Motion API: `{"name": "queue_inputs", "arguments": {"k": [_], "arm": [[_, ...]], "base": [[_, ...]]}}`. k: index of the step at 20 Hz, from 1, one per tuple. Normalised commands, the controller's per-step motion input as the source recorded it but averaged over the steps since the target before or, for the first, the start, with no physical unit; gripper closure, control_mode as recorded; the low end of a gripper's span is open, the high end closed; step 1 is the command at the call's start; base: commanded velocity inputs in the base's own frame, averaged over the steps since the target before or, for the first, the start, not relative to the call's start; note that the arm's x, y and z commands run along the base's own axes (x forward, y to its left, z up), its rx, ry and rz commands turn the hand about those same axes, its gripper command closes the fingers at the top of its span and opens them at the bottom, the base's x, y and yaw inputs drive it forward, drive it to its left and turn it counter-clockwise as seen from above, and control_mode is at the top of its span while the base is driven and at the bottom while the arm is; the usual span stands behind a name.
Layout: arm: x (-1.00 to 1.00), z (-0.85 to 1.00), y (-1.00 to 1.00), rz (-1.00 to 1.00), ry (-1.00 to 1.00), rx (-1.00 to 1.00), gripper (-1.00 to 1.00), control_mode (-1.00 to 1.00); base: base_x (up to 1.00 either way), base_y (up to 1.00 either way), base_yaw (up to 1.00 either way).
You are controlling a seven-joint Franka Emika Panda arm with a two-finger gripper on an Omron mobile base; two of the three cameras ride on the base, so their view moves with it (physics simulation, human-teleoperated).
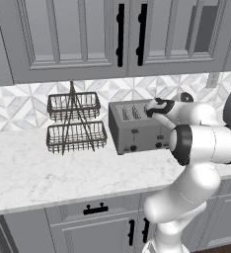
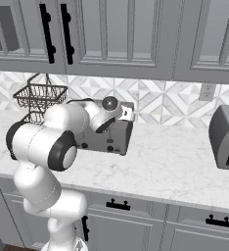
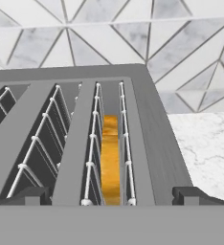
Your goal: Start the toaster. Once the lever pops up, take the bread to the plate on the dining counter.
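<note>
The grey four-slot toaster stands on the marble worktop against the tiled wall, its black levers and knobs facing front. The arm partly covers the toaster in the right base view. The bread sits low in the toaster's rightmost slot, with just its golden-brown top edge showing between the wires. My gripper hovers just above the toaster's right end. In the hand view the gripper is open, one fingertip on each side of the bread's slot, holding nothing. The plate and the dining counter are out of view.
A two-tier wire basket rack stands left of the toaster. Another grey appliance sits at the right of the worktop, below a wall outlet. Upper cabinets with black handles hang overhead.
</note>
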Motion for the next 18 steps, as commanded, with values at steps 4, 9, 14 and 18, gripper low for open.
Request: {"name": "queue_inputs", "arguments": {"k": [4, 9, 14, 18], "arm": [[0.0, 0.0, 0.0, 0.0, 0.0, 0.0, -1.0, -1.0], [0.0, 0.0, 0.0, 0.0, 0.0, 0.0, -1.0, -1.0], [0.0, 0.0, 0.0, 0.0, 0.0, 0.0, -1.0, -1.0], [0.0, 0.0, 0.0, 0.0, 0.0, 0.0, -1.0, -1.0]], "base": [[0.0, 0.0, 0.0], [0.0, 0.0, 0.0], [0.0, 0.0, 0.0], [0.0, 0.0, 0.0]]}}
